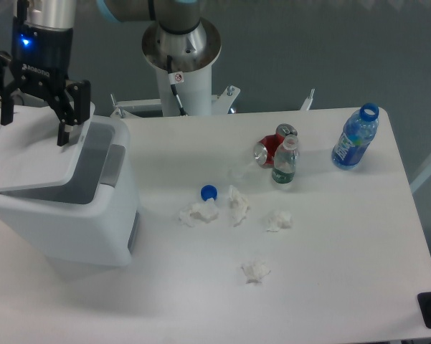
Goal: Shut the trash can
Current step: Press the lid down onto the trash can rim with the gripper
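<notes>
The trash can (pixel 93 229) is a big white boxy bin at the table's left side. Its flat white lid (pixel 32 154) leans down over the opening, still raised along its right edge, where a gap shows the grey inside. A grey latch (pixel 113 165) sits on the rim facing right. My gripper (pixel 34 127) hangs over the back of the lid with its two dark fingers spread wide, open, holding nothing. Its right fingertip (pixel 61 138) is at the lid's far right edge.
A blue bottle cap (pixel 209 192) and several crumpled tissues (pixel 233 208) lie mid-table. A red can (pixel 267 150) on its side and a small bottle (pixel 284 163) are right of centre. A blue bottle (pixel 354 137) stands far right. The robot base (pixel 181 64) is behind.
</notes>
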Tool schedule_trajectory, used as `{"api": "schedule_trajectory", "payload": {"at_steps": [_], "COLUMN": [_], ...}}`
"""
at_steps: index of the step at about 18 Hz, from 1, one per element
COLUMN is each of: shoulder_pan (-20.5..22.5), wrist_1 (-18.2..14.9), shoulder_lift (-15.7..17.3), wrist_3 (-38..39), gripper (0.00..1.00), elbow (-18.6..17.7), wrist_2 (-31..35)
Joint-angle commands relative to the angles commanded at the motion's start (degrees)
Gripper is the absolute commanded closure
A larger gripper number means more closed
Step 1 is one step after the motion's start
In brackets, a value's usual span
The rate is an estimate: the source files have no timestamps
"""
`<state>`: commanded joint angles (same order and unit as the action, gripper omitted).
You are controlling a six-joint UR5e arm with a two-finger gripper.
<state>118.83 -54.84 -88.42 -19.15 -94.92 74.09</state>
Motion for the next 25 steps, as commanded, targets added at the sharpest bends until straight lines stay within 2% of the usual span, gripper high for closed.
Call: {"api": "schedule_trajectory", "payload": {"at_steps": [4, 25], "shoulder_pan": [0.09, 1.76], "wrist_1": [0.09, 0.0], "shoulder_lift": [-1.06, -1.14], "wrist_3": [-0.62, -2.29], "gripper": [0.0, 0.0], "elbow": [-0.09, -2.02], "wrist_2": [0.18, 0.26]}}
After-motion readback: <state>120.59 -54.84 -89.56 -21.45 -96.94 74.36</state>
